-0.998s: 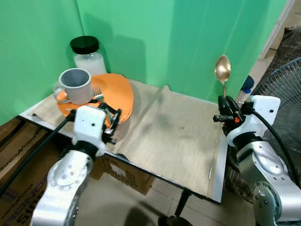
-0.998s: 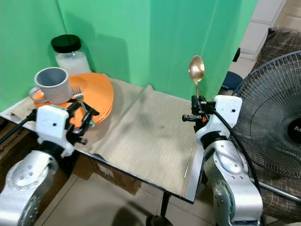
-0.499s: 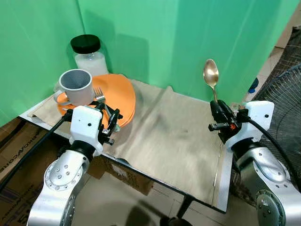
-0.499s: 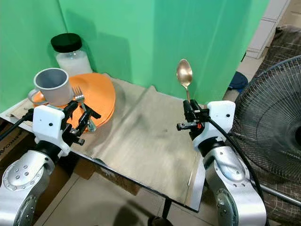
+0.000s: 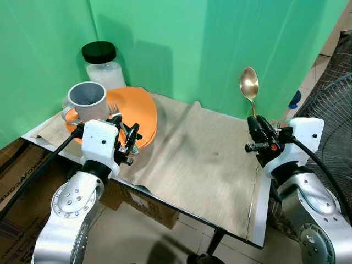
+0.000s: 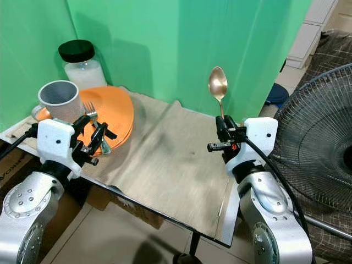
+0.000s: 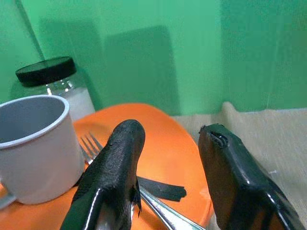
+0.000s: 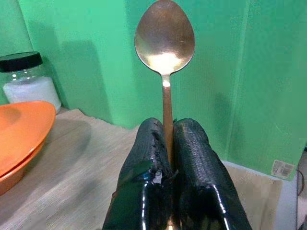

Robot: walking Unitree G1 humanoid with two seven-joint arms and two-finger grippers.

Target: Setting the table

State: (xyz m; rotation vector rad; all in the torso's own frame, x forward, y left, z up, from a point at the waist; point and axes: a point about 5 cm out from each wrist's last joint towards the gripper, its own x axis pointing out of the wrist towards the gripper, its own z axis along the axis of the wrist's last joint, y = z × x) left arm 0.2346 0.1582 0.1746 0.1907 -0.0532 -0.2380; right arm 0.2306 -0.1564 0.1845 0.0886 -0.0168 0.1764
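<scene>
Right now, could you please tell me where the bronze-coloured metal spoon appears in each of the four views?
Left eye view: bronze-coloured metal spoon upright, right of centre, held by the right end effector.
Right eye view: upright near centre, before the green backdrop.
Left wrist view: not in it.
Right wrist view: bowl at top centre, handle pinched between the fingers.
Shared landmark: the black-lidded glass jar, behind the orange plate.
</scene>
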